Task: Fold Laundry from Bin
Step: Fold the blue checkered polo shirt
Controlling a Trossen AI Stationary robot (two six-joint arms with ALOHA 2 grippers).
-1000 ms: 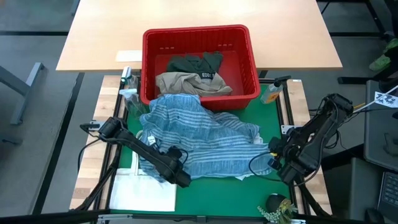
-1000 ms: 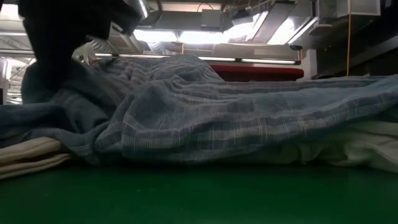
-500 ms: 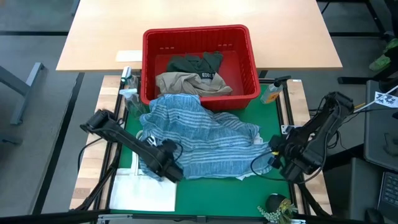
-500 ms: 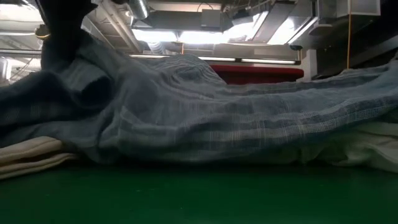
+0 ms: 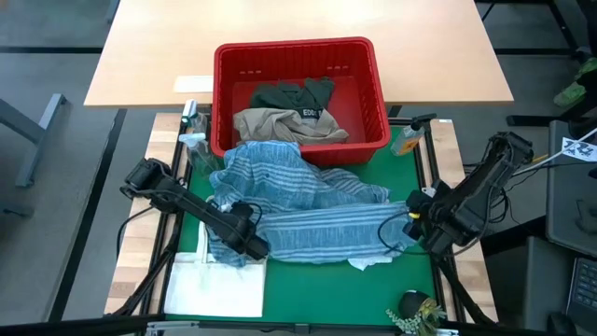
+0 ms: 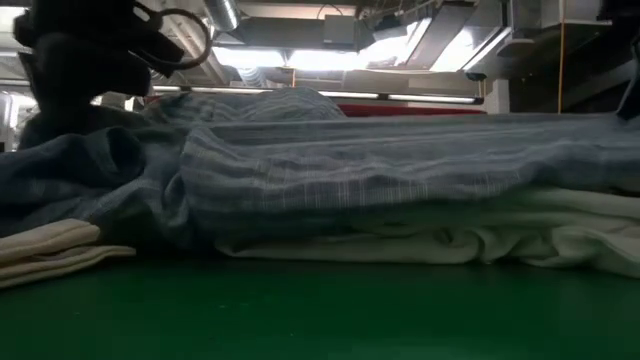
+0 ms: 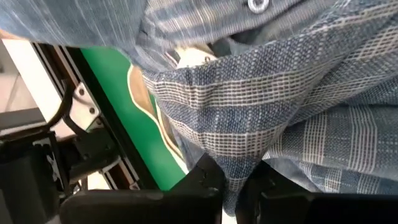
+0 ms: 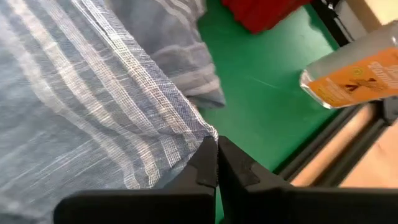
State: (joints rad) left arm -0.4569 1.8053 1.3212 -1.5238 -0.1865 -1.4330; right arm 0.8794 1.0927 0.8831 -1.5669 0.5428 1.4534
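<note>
Landmark: the red bin stands at the far edge of the green mat; all places are given from it.
Hidden: the striped garment covers most of the white cloth beneath it; from above only a white corner shows at the hem. In the low view the bin is only a thin red strip behind the cloth.
Hard to make out: the small print on the dark green piece in the bin.
Left gripper: on the mat's near left side, well in front of the bin. The wrist view shows its fingers clenched on a bunched fold of the striped garment.
Right gripper: at the mat's right edge, in front of the bin's right corner. Its fingers are pressed together, pinching the garment's thin hem.
Laundry: the striped garment lies stretched between both grippers, its far part touching the bin's front wall; a tan piece and the dark green one lie inside.
Only from above: the bin's contents and a flat white bag near the left gripper.
Only right wrist and from above: an orange-labelled bottle beside the mat.
</note>
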